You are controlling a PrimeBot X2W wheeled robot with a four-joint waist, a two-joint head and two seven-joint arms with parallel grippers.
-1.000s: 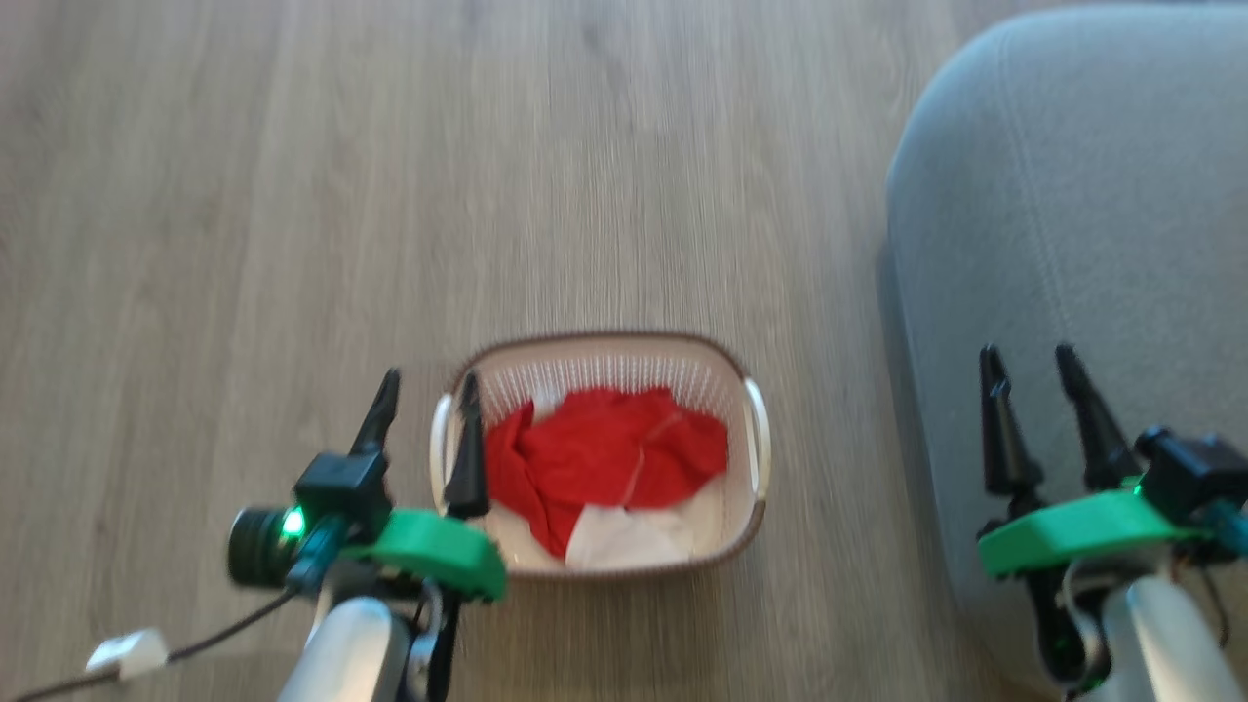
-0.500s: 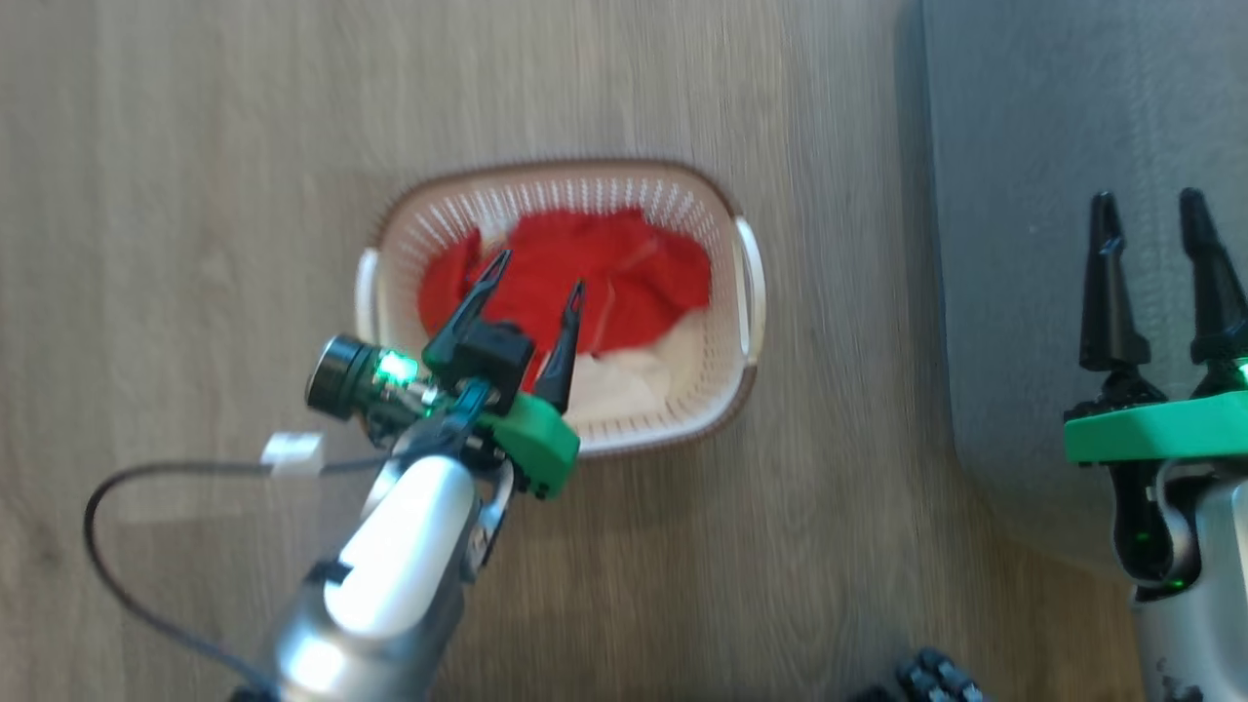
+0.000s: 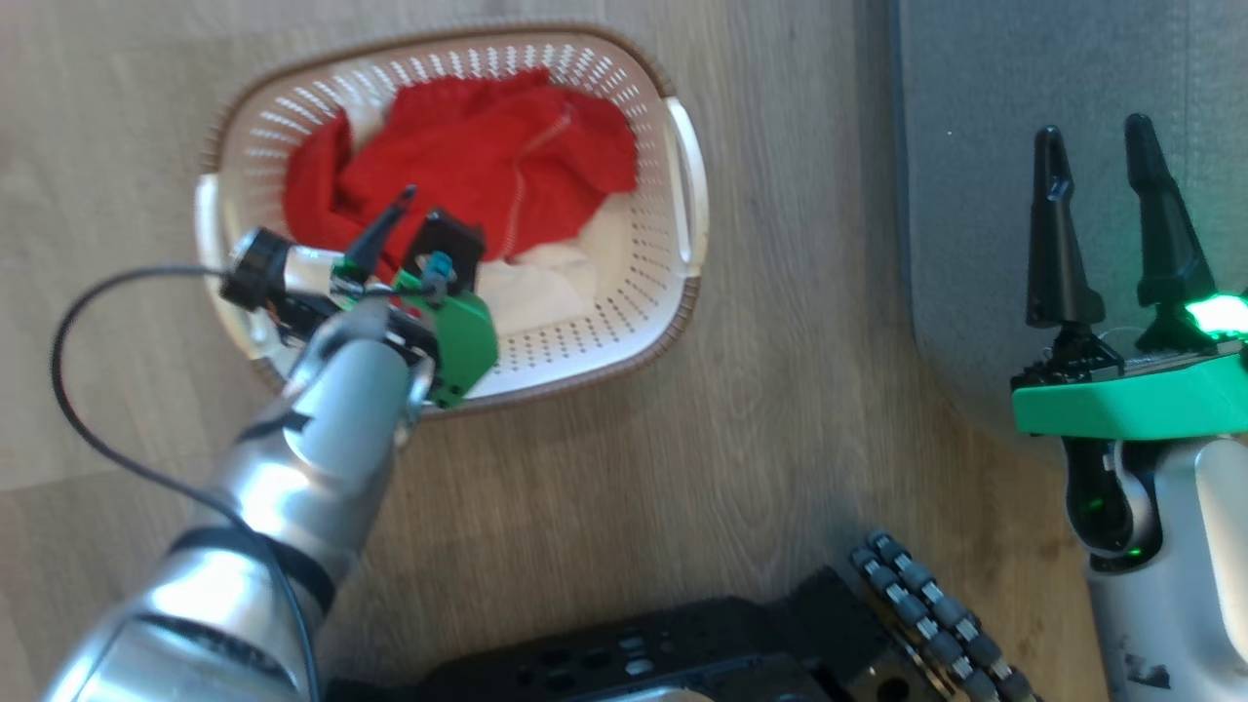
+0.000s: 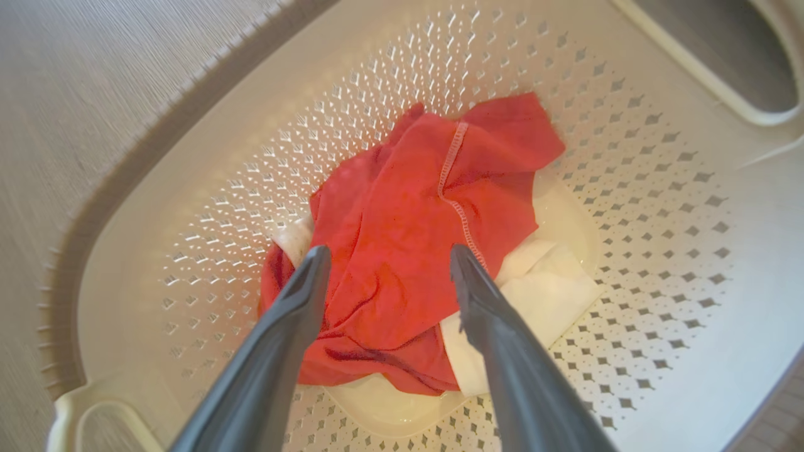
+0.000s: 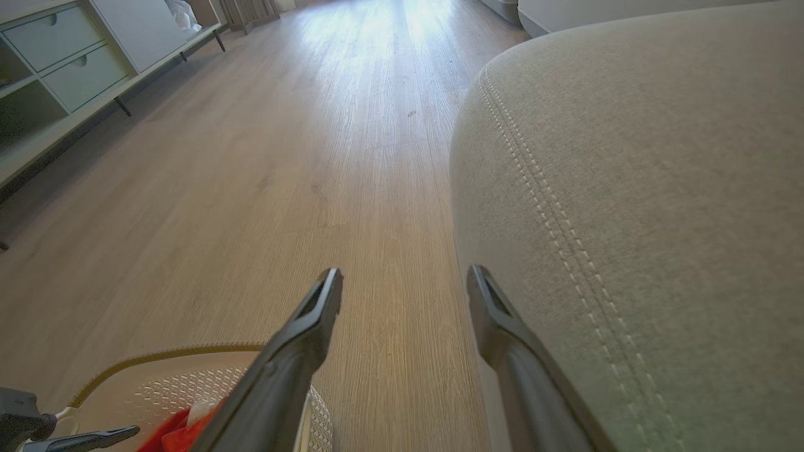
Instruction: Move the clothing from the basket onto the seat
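Left wrist view: left tool [image 4: 389, 252] released, fingers spread, nothing between them, tips down inside the basket [image 4: 628, 188] right over the clothing [image 4: 402, 213]; contact unclear. Clothing is a crumpled red heap with a pale stitched seam, lying on the basket bottom, white cloth [image 4: 546, 295] partly under it. Head view: basket sits on the wood floor [image 3: 780, 439], seat [image 3: 1024, 78] to its right, apart from it. Right tool [image 3: 1092, 127] released too, empty, fingers at the seat's edge, well apart from the basket.
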